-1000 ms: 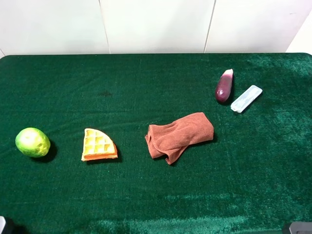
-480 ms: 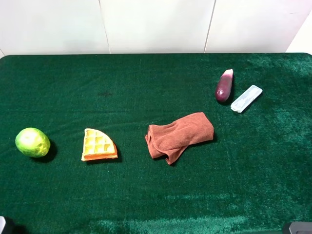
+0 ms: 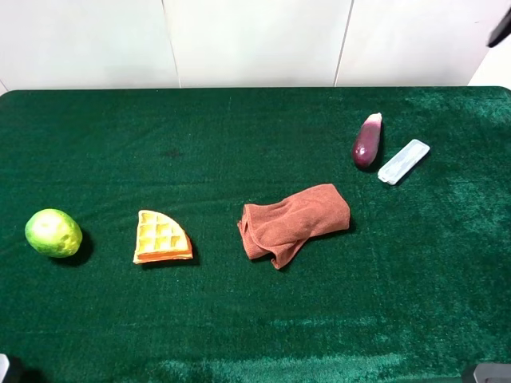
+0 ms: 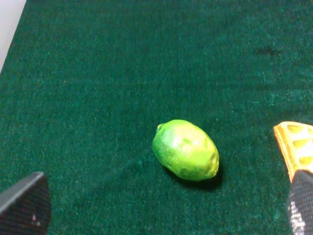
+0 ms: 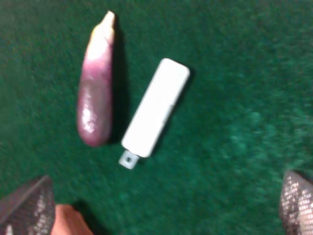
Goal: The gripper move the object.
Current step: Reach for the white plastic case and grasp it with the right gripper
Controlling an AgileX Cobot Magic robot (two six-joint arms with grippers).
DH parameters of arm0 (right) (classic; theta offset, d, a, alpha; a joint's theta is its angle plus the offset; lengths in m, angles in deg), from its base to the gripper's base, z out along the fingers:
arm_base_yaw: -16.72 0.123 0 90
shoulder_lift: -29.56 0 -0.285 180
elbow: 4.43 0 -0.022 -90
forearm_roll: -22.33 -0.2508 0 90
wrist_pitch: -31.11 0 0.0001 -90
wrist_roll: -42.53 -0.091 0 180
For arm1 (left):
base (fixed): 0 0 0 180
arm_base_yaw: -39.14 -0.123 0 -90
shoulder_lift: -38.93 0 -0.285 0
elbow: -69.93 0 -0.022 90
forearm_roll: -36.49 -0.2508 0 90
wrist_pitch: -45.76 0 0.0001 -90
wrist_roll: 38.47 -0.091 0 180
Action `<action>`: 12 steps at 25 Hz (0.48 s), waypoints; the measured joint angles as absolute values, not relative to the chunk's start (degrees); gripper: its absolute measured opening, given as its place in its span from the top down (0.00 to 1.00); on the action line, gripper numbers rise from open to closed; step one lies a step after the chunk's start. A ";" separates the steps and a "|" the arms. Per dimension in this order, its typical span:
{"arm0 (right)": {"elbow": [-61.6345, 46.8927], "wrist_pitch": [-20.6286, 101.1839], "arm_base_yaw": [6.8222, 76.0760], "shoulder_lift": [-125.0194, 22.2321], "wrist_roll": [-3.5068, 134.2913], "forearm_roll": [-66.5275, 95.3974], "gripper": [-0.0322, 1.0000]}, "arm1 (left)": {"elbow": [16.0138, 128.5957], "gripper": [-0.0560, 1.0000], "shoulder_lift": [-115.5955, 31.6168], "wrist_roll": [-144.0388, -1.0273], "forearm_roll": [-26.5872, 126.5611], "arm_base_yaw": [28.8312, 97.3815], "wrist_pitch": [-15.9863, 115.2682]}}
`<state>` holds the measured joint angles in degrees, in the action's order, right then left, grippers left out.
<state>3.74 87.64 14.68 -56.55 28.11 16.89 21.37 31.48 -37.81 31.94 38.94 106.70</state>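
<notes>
Task not yet begun. The pale plastic bar (image 3: 403, 161) is seen lying flat, untouched, toward the 2 o'clock corner of the tabletop (image 3: 239, 128), the eggplant (image 3: 367, 140) just beside it at 10 o'clock. The right hand (image 5: 161, 210) is held above the bar, fingers spread wide, nothing gripped; descent, grasp and transfer are judged outstanding. A tab (image 5: 128, 159) at one end of the bar is resolved only by the right wrist view. The left hand (image 4: 161, 208), equally wide and empty over a lime (image 4: 186, 150), is shown clearly by the left wrist view alone.
</notes>
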 joint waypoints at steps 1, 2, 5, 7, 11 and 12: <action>3.74 87.02 14.68 -57.62 27.48 16.21 0.30 | 21.37 0.02 31.48 -37.81 31.94 38.94 106.70; 3.74 86.47 14.68 -58.52 26.80 15.56 0.30 | 21.37 0.02 31.48 -37.81 31.94 38.94 106.70; 3.74 84.85 14.68 -61.85 25.33 14.14 0.30 | 21.37 0.02 31.48 -37.81 31.94 38.94 106.70; 3.74 84.09 14.68 -63.99 24.68 13.19 0.30 | 21.37 0.02 31.48 -37.81 31.94 38.94 106.70; 3.74 83.44 14.68 -68.76 24.19 11.04 0.30 | 21.37 0.02 31.48 -37.81 31.94 38.94 106.70; 3.74 83.17 14.68 -70.03 24.13 10.54 0.30 | 21.37 0.02 31.48 -37.81 31.94 38.94 106.70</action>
<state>3.74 83.17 14.68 -70.03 24.13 10.54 21.37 31.48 -37.81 31.94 38.94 106.70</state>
